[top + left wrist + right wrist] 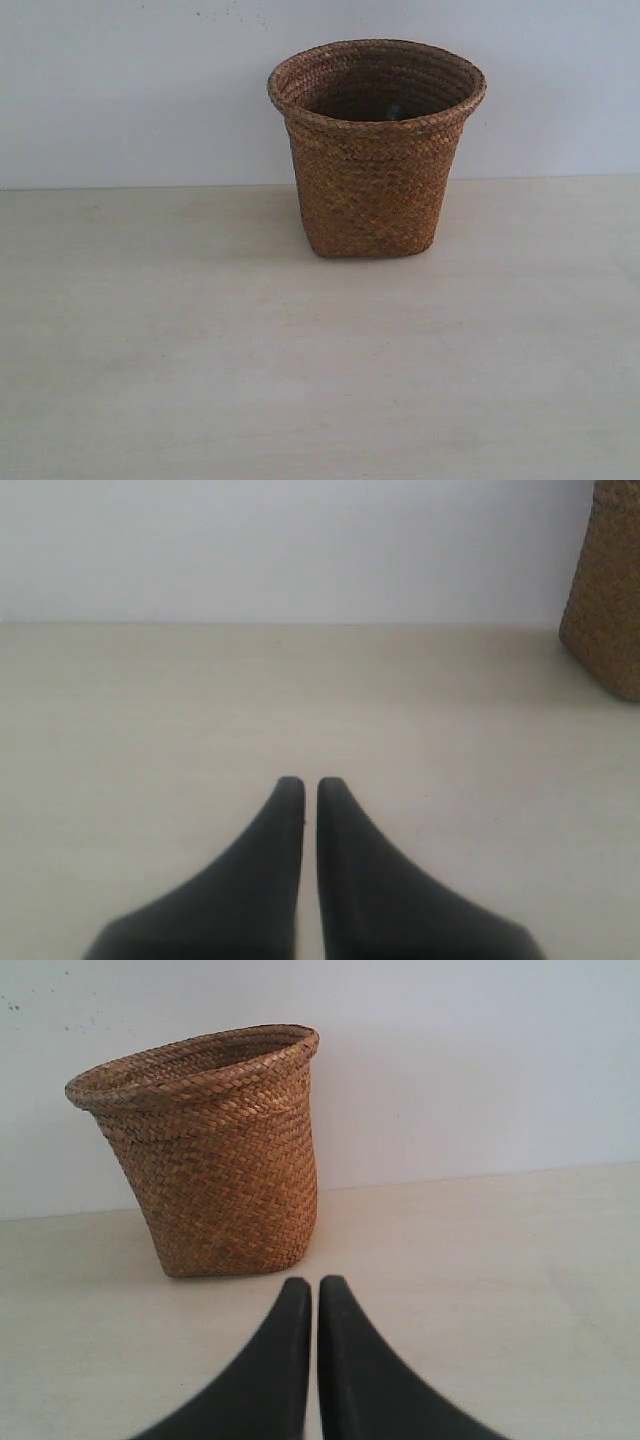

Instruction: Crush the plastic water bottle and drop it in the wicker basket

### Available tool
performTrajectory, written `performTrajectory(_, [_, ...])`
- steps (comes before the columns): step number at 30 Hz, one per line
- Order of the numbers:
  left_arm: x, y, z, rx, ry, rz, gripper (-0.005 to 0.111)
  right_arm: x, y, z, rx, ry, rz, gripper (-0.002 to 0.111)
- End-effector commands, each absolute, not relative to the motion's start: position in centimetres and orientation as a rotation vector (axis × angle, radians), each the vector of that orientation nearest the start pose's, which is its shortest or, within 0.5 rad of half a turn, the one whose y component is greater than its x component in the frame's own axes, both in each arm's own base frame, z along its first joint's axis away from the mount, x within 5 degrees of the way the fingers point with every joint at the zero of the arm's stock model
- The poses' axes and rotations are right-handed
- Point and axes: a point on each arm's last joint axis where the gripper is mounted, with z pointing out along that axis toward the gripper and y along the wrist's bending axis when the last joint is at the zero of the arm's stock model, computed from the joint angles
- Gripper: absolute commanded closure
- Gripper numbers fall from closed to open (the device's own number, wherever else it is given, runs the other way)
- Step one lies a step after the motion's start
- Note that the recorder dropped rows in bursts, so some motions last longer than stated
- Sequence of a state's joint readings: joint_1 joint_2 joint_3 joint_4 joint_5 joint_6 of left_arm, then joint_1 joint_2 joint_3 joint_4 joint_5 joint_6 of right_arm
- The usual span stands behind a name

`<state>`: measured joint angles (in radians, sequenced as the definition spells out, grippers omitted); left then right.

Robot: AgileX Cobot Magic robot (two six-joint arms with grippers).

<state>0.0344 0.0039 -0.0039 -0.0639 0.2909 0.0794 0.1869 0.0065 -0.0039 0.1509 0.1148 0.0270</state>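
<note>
Your wicker basket [370, 200] stands upright on the desk [150, 350], right of centre and toward the far edge, close to the pale wall [120, 90]. Its round flared rim narrows to a squarish base. The inside is dark. Low down, just right of its middle, you get one small pale glint [395, 110], too faint to name. You cannot make out the plastic water bottle in any view, so whether it lies in the basket cannot be told.

Neither arm shows in the exterior view. In the left wrist view the basket [610, 590] is cut off at the frame edge, with only a strip of its woven wall and base corner showing. In the right wrist view you see the whole basket [220, 1180] from the side, so its inside is hidden.

Your left pincer [303, 785] is clenched, its two dark fingers a thin slit apart with nothing between them, over bare desk well left of the basket. Your right pincer [305, 1285] is clenched the same way, gripping nothing, on the near side of the basket and apart from its base.
</note>
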Motion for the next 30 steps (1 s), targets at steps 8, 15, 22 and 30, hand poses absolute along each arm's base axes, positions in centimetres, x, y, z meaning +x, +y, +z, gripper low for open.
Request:
performTrajectory(8, [5.45, 0.04, 18.63, -0.020, 1.781, 0.011, 0.103, 5.53, 1.17, 20.37, -0.019, 1.596, 0.290, 0.108])
performTrajectory(15, [5.45, 0.04, 18.63, -0.028, 1.781, 0.005, 0.103, 5.53, 1.17, 20.37, -0.019, 1.596, 0.290, 0.108])
performTrajectory(22, [5.45, 0.04, 18.63, -0.032, 1.781, 0.001, 0.103, 5.53, 1.17, 20.37, -0.019, 1.596, 0.290, 0.108])
performTrajectory(30, [5.45, 0.04, 18.65, -0.032, 1.779, 0.001, 0.103, 5.53, 1.17, 20.37, -0.019, 1.596, 0.290, 0.108])
